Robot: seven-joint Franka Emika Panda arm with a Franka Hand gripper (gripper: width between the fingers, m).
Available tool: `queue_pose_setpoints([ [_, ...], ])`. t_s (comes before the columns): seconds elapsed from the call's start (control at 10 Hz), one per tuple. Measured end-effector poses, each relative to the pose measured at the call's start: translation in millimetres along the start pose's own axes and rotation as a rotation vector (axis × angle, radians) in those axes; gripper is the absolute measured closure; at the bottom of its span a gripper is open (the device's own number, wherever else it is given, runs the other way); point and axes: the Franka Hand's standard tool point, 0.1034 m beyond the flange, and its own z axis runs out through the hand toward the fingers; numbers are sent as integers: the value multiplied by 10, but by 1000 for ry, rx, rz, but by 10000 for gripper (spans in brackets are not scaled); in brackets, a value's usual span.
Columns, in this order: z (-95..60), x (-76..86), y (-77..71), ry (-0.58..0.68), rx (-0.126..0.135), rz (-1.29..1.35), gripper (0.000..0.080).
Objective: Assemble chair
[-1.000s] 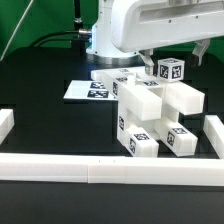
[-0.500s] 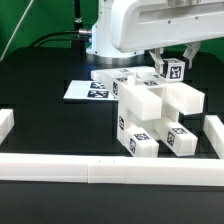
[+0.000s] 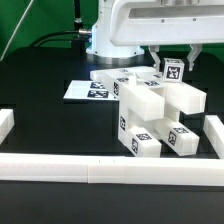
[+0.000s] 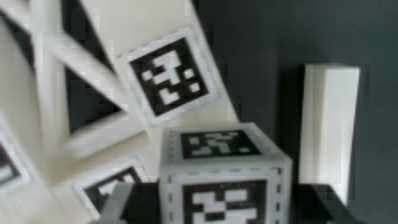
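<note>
- Exterior view's left: the marker board (image 3: 82, 90) lies flat on the dark table (image 3: 40, 125), right beside the work.
- Middle: the partly built chair (image 3: 150, 112), blocky white pieces joined together, sits behind the front border bar (image 3: 100, 168).
- Exterior view's right: the gripper (image 3: 172, 64) stands narrow, pinching a small tagged block (image 3: 172, 72) behind the chair's top.
- Wrist view: that block (image 4: 222, 175) sits close beside a ladder-like frame (image 4: 98, 100).
- I'd call this the screwing-in of a part already set in the chair. Next it needs more turning in place, then letting go and gripping again.
</note>
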Motion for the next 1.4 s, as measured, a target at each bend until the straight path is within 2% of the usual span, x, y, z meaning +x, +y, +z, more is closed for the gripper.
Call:
queue_pose_setpoints([
  [0.1,-2,-7,6,18,2,115,515],
  [0.4,-1,10,7,38,29,338,515],
  [0.9,1,9,-3,30,42,612,515],
  [1.1,3,23,-12,30,68,770,515],
  [1.3,4,22,-17,29,69,806,515],
  [1.4,6,21,-16,29,69,800,422],
])
